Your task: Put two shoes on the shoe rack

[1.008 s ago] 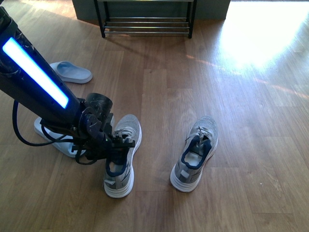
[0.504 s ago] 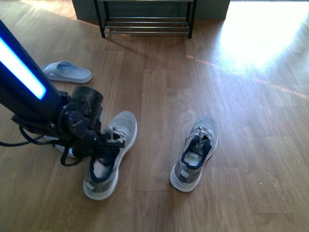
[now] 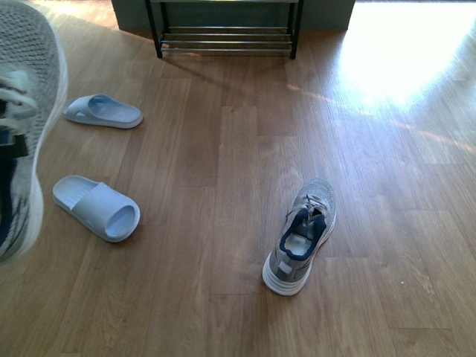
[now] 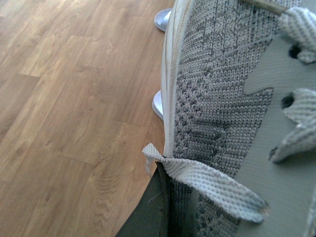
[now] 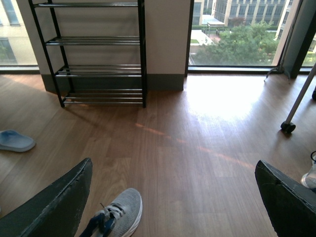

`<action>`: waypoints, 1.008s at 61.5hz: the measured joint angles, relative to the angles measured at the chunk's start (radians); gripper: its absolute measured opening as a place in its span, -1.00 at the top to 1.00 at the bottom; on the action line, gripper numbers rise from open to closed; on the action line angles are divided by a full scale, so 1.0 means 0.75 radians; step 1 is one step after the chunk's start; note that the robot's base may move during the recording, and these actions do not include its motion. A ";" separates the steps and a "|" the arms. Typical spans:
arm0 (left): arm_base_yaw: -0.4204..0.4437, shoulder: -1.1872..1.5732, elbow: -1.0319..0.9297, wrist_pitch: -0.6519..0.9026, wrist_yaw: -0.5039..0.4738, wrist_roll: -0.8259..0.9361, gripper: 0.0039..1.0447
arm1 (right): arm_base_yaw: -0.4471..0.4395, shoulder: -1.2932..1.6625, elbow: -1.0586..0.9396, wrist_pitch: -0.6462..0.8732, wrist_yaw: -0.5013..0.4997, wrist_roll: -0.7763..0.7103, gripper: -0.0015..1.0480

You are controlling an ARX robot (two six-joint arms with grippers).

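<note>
One grey sneaker [image 3: 26, 111] hangs high and close to the front camera at the far left, lifted off the floor. In the left wrist view its knit side [image 4: 222, 98] fills the right half of the picture, and my left gripper [image 4: 170, 200] is shut on it, with one dark finger [image 4: 148, 212] against the sole edge. The other grey sneaker [image 3: 301, 236] lies on the wooden floor at centre right, toe toward the shoe rack [image 3: 223, 33] at the back. My right gripper [image 5: 173, 197] is open above the floor, with that sneaker's toe [image 5: 118, 210] below, near one finger.
Two light blue slippers [image 3: 103, 111] [image 3: 97, 208] lie on the floor at the left. The rack [image 5: 98, 54] stands against a wall beside tall windows. A stand's caster wheel [image 5: 288, 127] is on the floor to the right.
My left arm has lifted the sneaker off the floor, up and left toward the front camera. The arm has left the front view, uncovering the nearer slipper.
</note>
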 joint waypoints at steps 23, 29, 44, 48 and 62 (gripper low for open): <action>-0.120 -0.767 -0.273 -0.208 -0.275 0.172 0.89 | 0.000 0.000 0.000 0.000 0.000 0.000 -0.82; -0.120 -0.767 -0.273 -0.208 -0.275 0.181 0.89 | 0.000 0.000 0.000 0.000 -0.001 0.000 -0.82; -0.127 -0.767 -0.274 -0.208 -0.261 0.185 0.89 | 0.000 0.000 0.000 0.000 0.003 0.001 -0.82; -0.126 -0.767 -0.274 -0.208 -0.276 0.187 0.89 | 0.000 0.000 0.000 0.000 0.001 0.001 -0.82; -0.123 -0.767 -0.274 -0.208 -0.290 0.189 0.89 | 0.000 0.000 0.000 0.000 -0.005 0.001 -0.82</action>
